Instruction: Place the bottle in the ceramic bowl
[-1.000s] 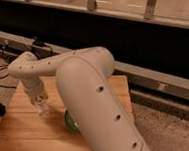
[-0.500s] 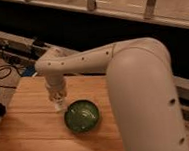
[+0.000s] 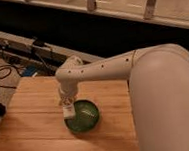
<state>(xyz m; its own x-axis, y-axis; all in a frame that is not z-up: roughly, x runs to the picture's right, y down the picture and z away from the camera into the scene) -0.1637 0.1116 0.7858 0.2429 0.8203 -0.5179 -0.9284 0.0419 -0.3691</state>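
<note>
Over a wooden worktop point(image 3: 32, 121), a thick white robot arm point(image 3: 138, 71) reaches in from the right and bends downward, ending in the gripper point(image 3: 67, 106). Its fingers are closed on the bottle point(image 3: 69, 111), a small whitish bottle held upright just beneath them. Directly below and slightly right of the fingers sits the ceramic bowl point(image 3: 84, 117), round, glossy and dark green. The bottle hangs over the bowl's left rim; whether it touches the bowl cannot be told. Far left of the fingers, black cables point(image 3: 5, 73) lie beyond the worktop's edge.
</note>
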